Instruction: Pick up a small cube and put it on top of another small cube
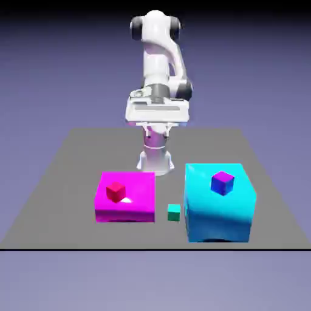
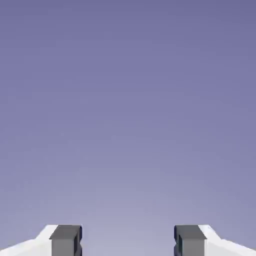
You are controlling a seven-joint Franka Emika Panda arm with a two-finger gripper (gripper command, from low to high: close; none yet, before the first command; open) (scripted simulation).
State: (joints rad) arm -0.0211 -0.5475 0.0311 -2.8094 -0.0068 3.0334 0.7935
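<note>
The small cube [image 1: 174,212] is tiny, teal-green and plain. It rests on the grey table in the gap between a magenta block [image 1: 135,206] and a cyan block [image 1: 212,215]. A small red cube [image 1: 115,192] sits on the magenta block, and a small purple-blue cube [image 1: 223,182] sits on the cyan one. My gripper [image 2: 127,242] is open, its two grey fingertips [image 2: 65,241] far apart with only the backdrop between them. The white hand [image 1: 157,111] hangs high near the robot's base, far behind and above all the cubes.
The grey table [image 1: 67,182] ends in a dark front edge just below the blocks. The cyan block is taller than the flat magenta one. The arm's base column [image 1: 155,155] stands behind the gap between them.
</note>
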